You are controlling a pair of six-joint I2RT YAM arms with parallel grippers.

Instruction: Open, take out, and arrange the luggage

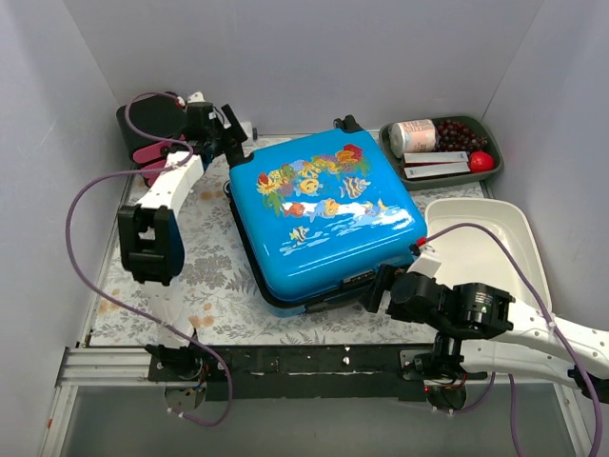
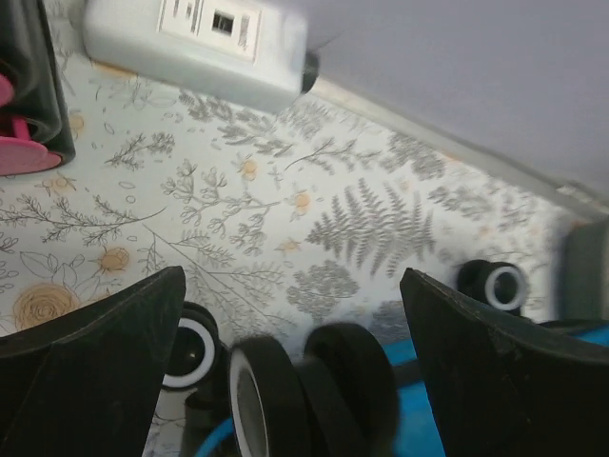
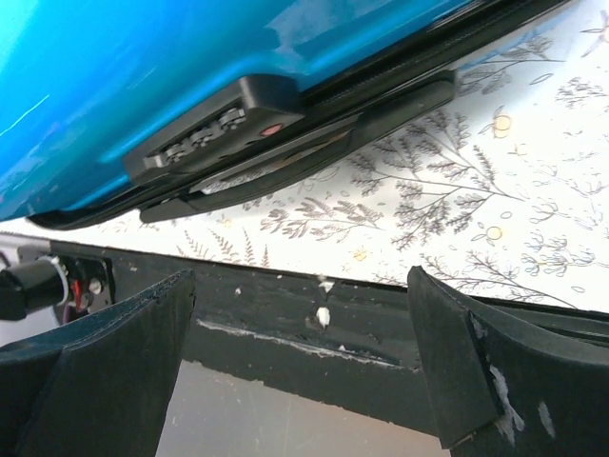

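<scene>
The luggage [image 1: 324,214], a bright-blue hard-shell suitcase with a fish print, lies flat and closed in the middle of the floral mat. My left gripper [image 1: 226,141] is open at its far left corner, with the black wheels [image 2: 285,390] between and just below the open fingers. My right gripper [image 1: 379,286] is open and empty at the near right corner. In the right wrist view the combination lock [image 3: 214,129] and zipper edge of the suitcase [image 3: 143,76] show above the fingers.
A black box with pink drawers [image 1: 150,133] stands at the back left. A dark tray [image 1: 490,152] with a can, grapes and a red ball is at the back right. A white tub [image 1: 495,243] sits right of the suitcase. A grey power block [image 2: 200,38] lies by the back wall.
</scene>
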